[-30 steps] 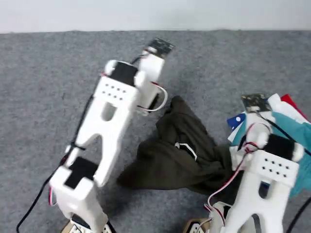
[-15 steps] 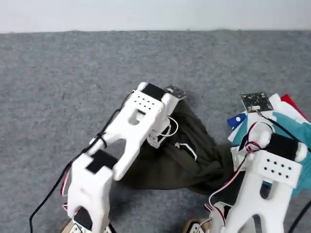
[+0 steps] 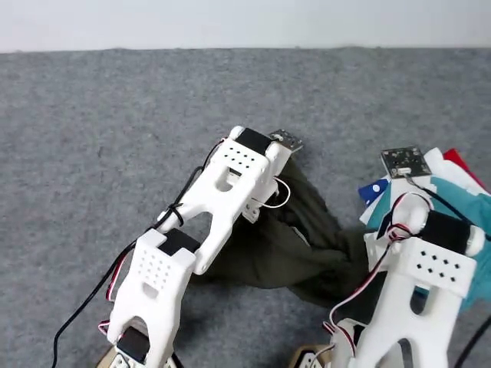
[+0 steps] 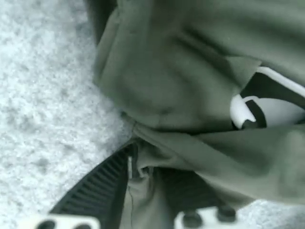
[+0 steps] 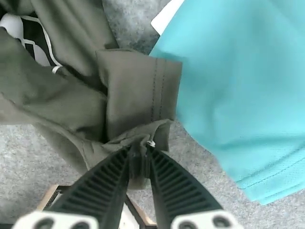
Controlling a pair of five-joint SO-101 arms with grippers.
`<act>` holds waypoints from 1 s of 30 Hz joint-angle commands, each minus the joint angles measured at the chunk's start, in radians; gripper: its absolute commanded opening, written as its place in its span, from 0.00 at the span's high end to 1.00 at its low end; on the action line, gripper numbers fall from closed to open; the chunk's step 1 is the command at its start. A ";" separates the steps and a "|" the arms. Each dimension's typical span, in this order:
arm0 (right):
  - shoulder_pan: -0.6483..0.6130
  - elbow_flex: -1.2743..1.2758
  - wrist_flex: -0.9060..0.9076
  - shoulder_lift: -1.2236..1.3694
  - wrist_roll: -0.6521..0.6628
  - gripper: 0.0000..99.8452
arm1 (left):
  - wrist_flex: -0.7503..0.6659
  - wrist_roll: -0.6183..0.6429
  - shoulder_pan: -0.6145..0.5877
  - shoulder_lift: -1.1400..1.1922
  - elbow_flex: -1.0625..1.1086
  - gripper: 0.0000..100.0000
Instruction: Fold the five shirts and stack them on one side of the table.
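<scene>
**Two end effectors gripping one dark green shirt**

Two ribbed fingers of the right end effector [image 5: 139, 153] are pressing together on a bunched edge of the dark green shirt [image 5: 57, 95], with only the pinched cloth between them. A stitched hem is folding over just above that grip. The left end effector [image 4: 143, 167] is likewise clamping a gathered ridge of the same shirt, its ribbed finger [image 4: 95, 191] lying against the cloth where the fabric is meeting the surface [image 4: 38, 95]. A white logo [image 4: 267, 109] is showing on the shirt near that grip.

In the high view the left arm [image 3: 222, 192] is stretching over the shirt, covering its upper part, while the right arm [image 3: 422, 291] is standing at the shirt's other end. The garment is lying crumpled between the two arms, roughly in the middle of the grey surface, in a rumpled band rather than flat.

Just beside the right end effector, a turquoise shirt [image 5: 238, 86] is lying with its edge touching the dark green one. It is sitting in a loose pile at the right edge of the high view, where white cloth [image 3: 441, 159], a red corner [image 3: 460, 162] and a blue-and-white piece [image 3: 374, 190] are poking out around it. The right arm is partly covering this pile.
</scene>
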 commanded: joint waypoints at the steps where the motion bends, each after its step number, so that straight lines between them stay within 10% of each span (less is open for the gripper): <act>1: 0.004 0.021 -0.001 -0.008 0.003 0.99 | 0.021 0.002 0.000 -0.075 -0.036 0.98; 18: -0.131 -0.075 -0.131 -0.008 -0.081 0.99 | 0.018 -0.078 -0.250 -0.466 -0.202 0.99; 30: -0.300 -0.397 -0.780 0.122 -0.301 0.99 | -0.221 -0.002 -0.454 -0.523 -0.338 0.99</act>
